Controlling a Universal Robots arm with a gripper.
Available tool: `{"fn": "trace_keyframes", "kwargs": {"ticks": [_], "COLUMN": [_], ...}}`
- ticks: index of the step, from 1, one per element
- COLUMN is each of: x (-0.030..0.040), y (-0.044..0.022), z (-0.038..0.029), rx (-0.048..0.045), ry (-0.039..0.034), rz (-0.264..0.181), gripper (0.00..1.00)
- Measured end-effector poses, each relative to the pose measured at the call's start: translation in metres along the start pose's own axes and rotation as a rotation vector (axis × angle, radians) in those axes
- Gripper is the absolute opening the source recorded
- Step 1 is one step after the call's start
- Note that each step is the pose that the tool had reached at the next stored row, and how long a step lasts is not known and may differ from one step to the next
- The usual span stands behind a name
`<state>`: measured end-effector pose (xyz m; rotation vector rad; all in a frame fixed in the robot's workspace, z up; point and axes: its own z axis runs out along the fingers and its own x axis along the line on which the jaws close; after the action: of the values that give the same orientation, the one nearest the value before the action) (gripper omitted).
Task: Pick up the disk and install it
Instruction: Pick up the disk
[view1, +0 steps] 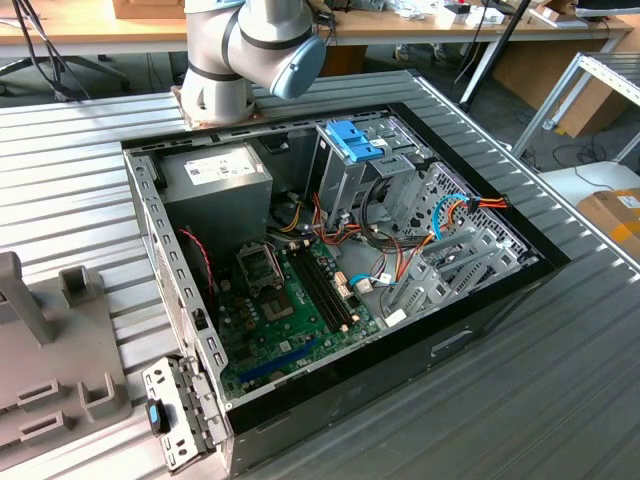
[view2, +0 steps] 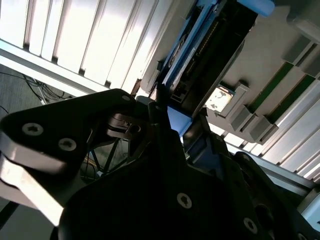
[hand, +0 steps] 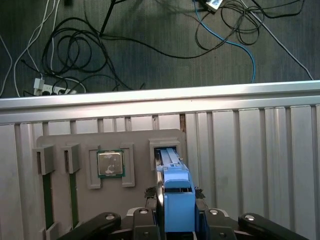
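— The pincer (hand: 178, 197): what has it got?

— It is clamped on the blue end of the disk (hand: 175, 172), with a dark finger pressed to either side, as the first wrist view shows. The disk stands on edge in a slot of the grey tray (hand: 135, 137), and the pincer sits over its upper end.

— And the arm?

— In the exterior view its thick grey joint (view1: 245, 45) stands over the base at the far edge of the counter (view1: 560, 400), behind the computer case (view1: 480, 310). The rest runs out of the top of that view.

— What lies round about?

— The counter is ribbed metal and carries everything. The case lies open on it, board upward, with a blue-latched metal cage (view1: 350, 150) inside. The tray lies flat near the counter's edge. A processor chip (hand: 110, 164) sits in a pocket just beside the disk's slot. Beyond the edge, loose cables (hand: 125, 45) trail over a dark floor.
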<state>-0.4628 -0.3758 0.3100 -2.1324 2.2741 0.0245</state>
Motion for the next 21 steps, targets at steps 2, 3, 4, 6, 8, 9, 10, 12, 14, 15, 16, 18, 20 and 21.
{"fn": "trace_keyframes", "kwargs": {"ticks": [2, 3, 4, 6, 8, 9, 10, 12, 14, 15, 16, 18, 20, 21], "x": [-0.0001, -0.0002, -0.0002, -0.0002, -0.0002, -0.0001, -0.0002, -0.0001, -0.0001, -0.0001, -0.0001, -0.0001, -0.0001, -0.0001], "y": [0.0000, 0.0000, 0.0000, 0.0001, 0.0000, 0.0000, 0.0000, 0.0001, 0.0000, 0.0000, 0.0000, 0.0000, 0.0000, 0.0000], "z": [0.0000, 0.0000, 0.0000, 0.0000, 0.0000, 0.0000, 0.0000, -0.0001, 0.0000, 0.0000, 0.0000, 0.0000, 0.0000, 0.0000], "rx": [0.0000, -0.0001, -0.0002, -0.0004, -0.0005, -0.0006, -0.0007, -0.0011, -0.0011, -0.0011, -0.0011, -0.0010, -0.0010, -0.0010], "ry": [0.0000, 0.0000, -0.0001, -0.0011, -0.0012, -0.0012, -0.0012, -0.0012, -0.0012, -0.0012, -0.0013, -0.0013, -0.0013, -0.0013], "rz": [0.000, -0.001, -0.003, -0.015, -0.016, -0.016, -0.022, -0.032, -0.032, -0.032, -0.032, -0.032, -0.033, -0.033], "gripper": [0.37, 0.37, 0.37, 0.37, 0.37, 0.37, 0.37, 0.37, 0.37, 0.37, 0.37, 0.37, 0.37, 0.37]}}
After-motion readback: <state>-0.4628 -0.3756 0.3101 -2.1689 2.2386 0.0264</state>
